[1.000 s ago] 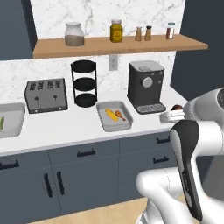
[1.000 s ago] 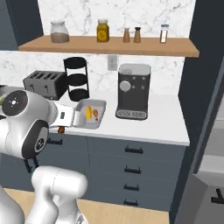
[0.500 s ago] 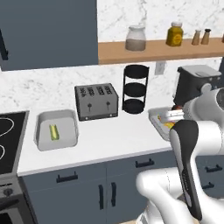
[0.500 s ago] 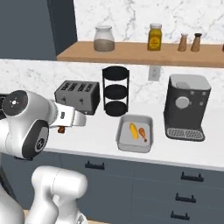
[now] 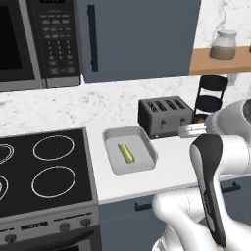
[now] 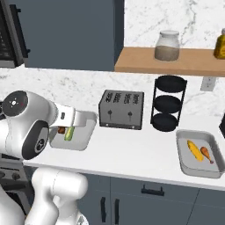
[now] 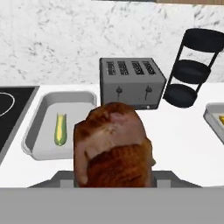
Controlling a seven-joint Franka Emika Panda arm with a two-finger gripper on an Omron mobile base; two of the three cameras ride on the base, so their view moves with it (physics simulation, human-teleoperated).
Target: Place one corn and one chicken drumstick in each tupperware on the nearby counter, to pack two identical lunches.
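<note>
Filling the middle of the hand view, the reddish-brown chicken drumstick [image 7: 113, 146] is a stubby, mottled lump with a rough roasted skin; it sits clamped in the pincer [image 7: 113, 175], whose fingertips are hidden behind the meat. From the right base view a sliver of it [image 6: 61, 130] shows past the white wrist, above the left tupperware [image 6: 88, 127]. That shallow light-grey tray, rounded at the corners with a raised rim, holds the green-husked corn [image 5: 126, 153] lying lengthwise on its smooth floor. On the same matte white worktop [image 6: 132, 154] stand a boxy dark-grey four-slot toaster [image 6: 121, 109] and a black three-tier round rack [image 6: 168, 104]. The right tupperware [image 6: 200, 169] holds the bare yellow corn [image 6: 192, 150] and the orange-brown drumstick [image 6: 205, 154], its far end cut off by the frame edge.
</note>
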